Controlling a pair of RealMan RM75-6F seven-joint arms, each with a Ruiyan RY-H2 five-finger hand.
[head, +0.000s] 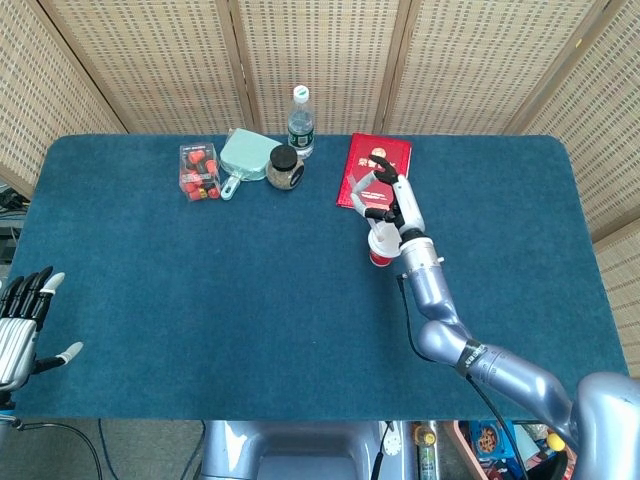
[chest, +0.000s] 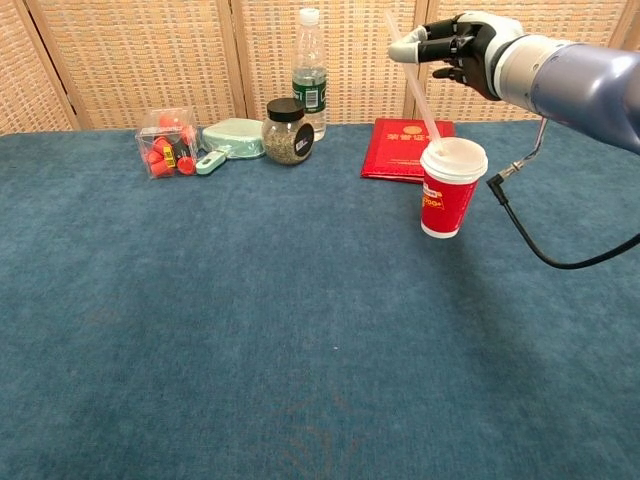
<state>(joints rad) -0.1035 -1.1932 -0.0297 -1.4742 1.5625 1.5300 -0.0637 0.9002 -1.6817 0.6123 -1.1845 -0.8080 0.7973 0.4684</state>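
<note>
A red paper cup (chest: 449, 189) with a white lid stands upright on the blue table, just in front of a red booklet (chest: 407, 148). A pale straw (chest: 418, 95) slants up and back from the lid. My right hand (chest: 456, 48) pinches the straw's upper part, above and behind the cup. From the head view the cup (head: 381, 247) shows partly under the right hand (head: 386, 200). My left hand (head: 22, 325) hangs off the table's near left edge, fingers spread, holding nothing.
At the back stand a clear box of red items (chest: 167, 142), a mint-green dustpan, a black-lidded jar of seeds (chest: 286, 131) and a water bottle (chest: 309, 76). A black cable (chest: 540, 250) loops from my right arm. Wicker screens close the back.
</note>
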